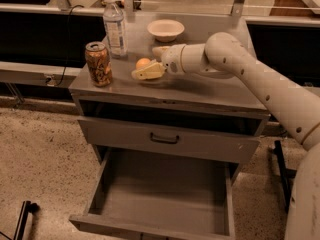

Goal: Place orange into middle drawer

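The orange [142, 63] sits on the top of the grey cabinet [200, 91], left of centre. My gripper [146, 62] reaches in from the right at table-top height. Its two pale fingers are open and lie on either side of the orange, the near finger [148, 72] just in front of it, the far one behind it. The orange rests on the cabinet top. The middle drawer [160, 196] stands pulled out wide at the bottom of the cabinet, with a bare flat floor and nothing in it.
A soda can [98, 64] stands at the cabinet top's left edge, a water bottle [114, 28] behind it, and a white bowl [165, 30] at the back. A closed grey drawer with a black handle [164, 139] sits above the open one.
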`<action>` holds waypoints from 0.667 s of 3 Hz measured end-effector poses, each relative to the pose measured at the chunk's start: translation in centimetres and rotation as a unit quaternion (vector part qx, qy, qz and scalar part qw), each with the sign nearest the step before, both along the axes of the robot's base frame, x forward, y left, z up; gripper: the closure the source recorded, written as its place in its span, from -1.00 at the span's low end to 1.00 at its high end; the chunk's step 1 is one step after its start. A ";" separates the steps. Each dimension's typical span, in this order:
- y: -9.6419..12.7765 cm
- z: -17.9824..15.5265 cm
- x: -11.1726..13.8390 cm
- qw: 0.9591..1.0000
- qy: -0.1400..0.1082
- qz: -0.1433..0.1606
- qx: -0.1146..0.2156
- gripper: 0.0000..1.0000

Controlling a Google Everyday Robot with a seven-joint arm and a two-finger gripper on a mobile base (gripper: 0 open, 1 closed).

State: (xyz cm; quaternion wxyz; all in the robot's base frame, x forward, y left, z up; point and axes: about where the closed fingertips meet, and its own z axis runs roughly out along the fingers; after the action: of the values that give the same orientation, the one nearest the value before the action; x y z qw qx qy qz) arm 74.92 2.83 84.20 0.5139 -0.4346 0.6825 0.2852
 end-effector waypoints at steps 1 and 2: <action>0.4 -0.1 0.1 1.000 -0.003 0.002 -0.006 -0.11; 0.2 -0.1 -0.1 1.000 -0.002 -0.001 -0.021 0.32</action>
State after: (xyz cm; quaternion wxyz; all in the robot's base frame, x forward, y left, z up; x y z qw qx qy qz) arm 74.80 3.08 84.09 0.5065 -0.4453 0.6877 0.2690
